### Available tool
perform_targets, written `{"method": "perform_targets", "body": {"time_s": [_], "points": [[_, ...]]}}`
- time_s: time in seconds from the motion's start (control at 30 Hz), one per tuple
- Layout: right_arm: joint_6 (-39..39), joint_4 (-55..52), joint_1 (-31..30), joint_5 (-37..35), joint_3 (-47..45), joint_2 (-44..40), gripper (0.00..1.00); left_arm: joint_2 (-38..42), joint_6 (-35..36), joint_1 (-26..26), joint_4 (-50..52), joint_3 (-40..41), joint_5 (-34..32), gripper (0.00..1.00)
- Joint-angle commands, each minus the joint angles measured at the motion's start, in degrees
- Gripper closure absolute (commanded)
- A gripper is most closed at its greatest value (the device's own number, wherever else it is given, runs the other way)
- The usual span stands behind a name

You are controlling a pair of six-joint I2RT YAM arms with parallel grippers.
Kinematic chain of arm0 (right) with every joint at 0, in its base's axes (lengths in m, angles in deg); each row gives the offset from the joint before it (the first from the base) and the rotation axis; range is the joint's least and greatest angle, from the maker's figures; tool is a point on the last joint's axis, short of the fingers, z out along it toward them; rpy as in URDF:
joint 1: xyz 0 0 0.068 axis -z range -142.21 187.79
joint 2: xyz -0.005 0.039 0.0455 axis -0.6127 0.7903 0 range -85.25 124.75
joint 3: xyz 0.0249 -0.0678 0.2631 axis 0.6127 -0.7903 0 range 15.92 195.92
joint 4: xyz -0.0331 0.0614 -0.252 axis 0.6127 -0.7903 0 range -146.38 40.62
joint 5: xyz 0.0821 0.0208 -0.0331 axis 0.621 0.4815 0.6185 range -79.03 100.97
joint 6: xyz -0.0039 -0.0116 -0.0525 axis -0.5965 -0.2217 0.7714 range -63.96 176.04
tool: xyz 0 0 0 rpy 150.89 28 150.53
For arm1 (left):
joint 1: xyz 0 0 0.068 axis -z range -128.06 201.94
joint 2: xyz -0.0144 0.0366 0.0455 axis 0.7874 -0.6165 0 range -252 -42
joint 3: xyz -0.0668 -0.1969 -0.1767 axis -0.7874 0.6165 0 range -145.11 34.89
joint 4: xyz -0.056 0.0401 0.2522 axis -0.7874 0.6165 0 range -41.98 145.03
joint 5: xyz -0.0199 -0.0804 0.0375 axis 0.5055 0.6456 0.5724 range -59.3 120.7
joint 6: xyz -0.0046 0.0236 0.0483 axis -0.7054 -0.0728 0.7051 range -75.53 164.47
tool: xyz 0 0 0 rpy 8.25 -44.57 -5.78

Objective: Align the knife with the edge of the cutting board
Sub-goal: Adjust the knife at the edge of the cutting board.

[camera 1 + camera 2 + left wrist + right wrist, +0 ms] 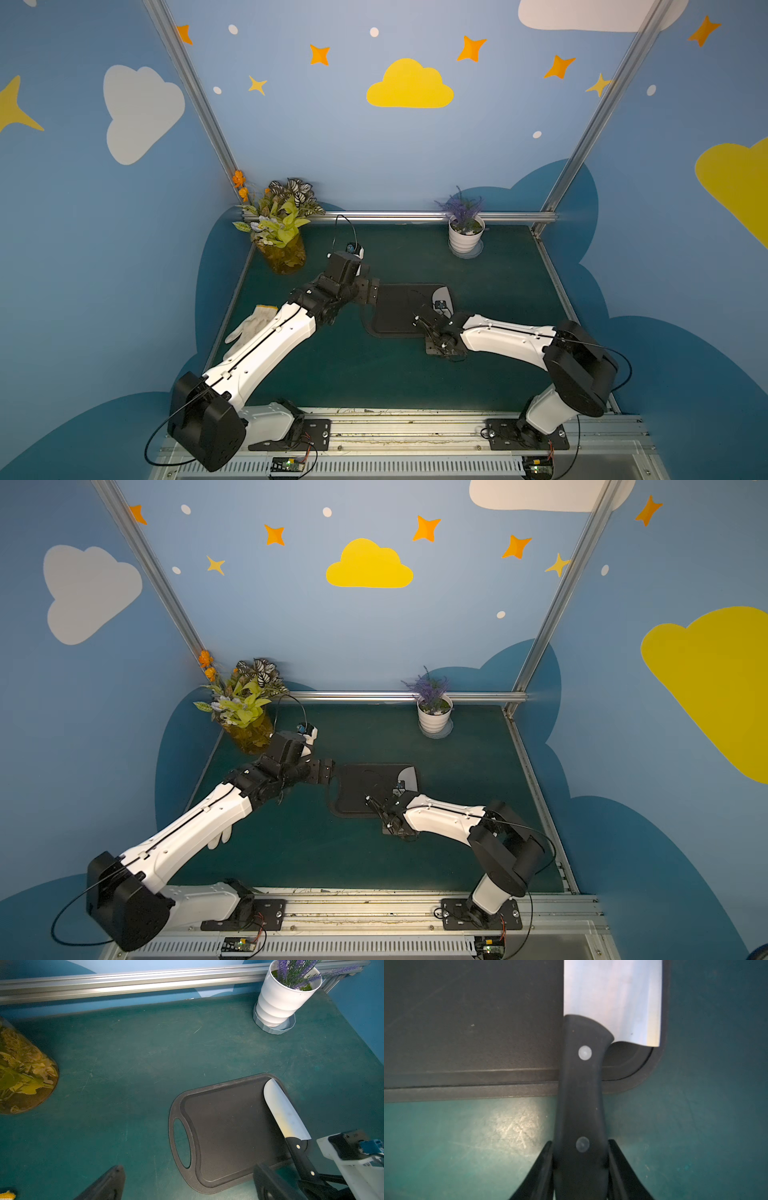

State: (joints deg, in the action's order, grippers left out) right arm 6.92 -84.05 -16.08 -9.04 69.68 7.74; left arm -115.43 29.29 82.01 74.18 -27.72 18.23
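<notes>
In both top views, the cutting board [395, 309] lay on the green mat [332, 374], and the knife [441, 296] showed its blade on the board's end away from the handle slot. The left gripper [371, 291] hung by the slot end, jaws spread and holding nothing. From the left wrist, we saw the blade flat along that end's grooved rim, its handle jutting past the board's edge over the mat. From the right wrist, the right gripper [581, 1147] pinched the black handle.
</notes>
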Motion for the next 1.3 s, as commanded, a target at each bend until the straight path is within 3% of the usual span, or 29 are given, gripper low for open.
{"method": "perform_targets", "body": {"time_s": [0.0,1.27], "points": [[0.31,1.75,0.58,-0.49,0.0,0.63,1.0,0.04,0.57,0.13,0.58,-0.85,-0.28,0.0],[-1.3,-2.14,0.82,-3.81,0.17,2.08,1.0,0.05,0.69,0.09,0.61,-0.84,-0.71,0.0]]}}
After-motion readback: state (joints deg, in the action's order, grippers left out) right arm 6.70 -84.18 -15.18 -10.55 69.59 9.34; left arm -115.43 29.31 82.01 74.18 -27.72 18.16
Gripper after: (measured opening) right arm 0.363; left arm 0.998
